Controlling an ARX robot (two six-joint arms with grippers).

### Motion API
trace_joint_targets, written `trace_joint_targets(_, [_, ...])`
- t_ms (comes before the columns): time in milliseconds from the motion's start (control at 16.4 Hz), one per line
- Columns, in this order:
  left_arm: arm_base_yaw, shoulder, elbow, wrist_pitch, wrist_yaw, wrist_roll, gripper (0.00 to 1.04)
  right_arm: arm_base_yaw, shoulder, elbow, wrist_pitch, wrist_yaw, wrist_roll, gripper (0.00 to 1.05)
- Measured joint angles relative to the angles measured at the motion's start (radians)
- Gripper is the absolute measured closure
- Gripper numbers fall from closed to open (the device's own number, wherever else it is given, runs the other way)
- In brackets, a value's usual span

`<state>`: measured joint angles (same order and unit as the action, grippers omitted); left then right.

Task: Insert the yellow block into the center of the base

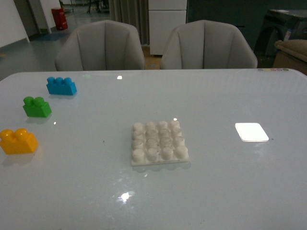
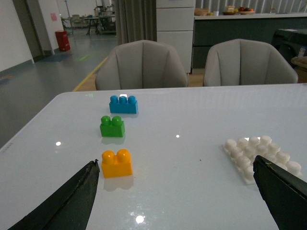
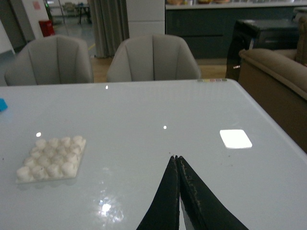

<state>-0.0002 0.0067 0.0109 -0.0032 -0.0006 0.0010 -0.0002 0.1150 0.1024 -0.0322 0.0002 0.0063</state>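
The yellow block (image 1: 18, 141) lies on the white table at the left edge, two studs up; it also shows in the left wrist view (image 2: 117, 163). The white studded base (image 1: 159, 142) lies at the table's middle, with nothing on it; it shows in the left wrist view (image 2: 261, 155) and the right wrist view (image 3: 52, 157). My left gripper (image 2: 176, 167) is open and empty, above the table between the block and the base. My right gripper (image 3: 175, 157) is shut and empty, above bare table right of the base. Neither arm shows in the front view.
A green brick (image 1: 37, 106) and a blue brick (image 1: 61, 86) lie behind the yellow block along the left side. A smooth flat white square (image 1: 251, 132) lies right of the base. Two grey chairs (image 1: 100, 45) stand behind the table's far edge.
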Motion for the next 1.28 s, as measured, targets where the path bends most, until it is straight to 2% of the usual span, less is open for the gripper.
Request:
trace_joint_targets(1222, [0.0, 0.0, 0.0, 0.0, 0.0, 0.0, 0.07, 0.0, -0.111, -0.092, 0.028, 0.0, 0.0, 1.03])
trace_joint_targets(1283, [0.0, 0.0, 0.0, 0.0, 0.0, 0.0, 0.07, 0.0, -0.111, -0.092, 0.029, 0.0, -0.001, 0.95])
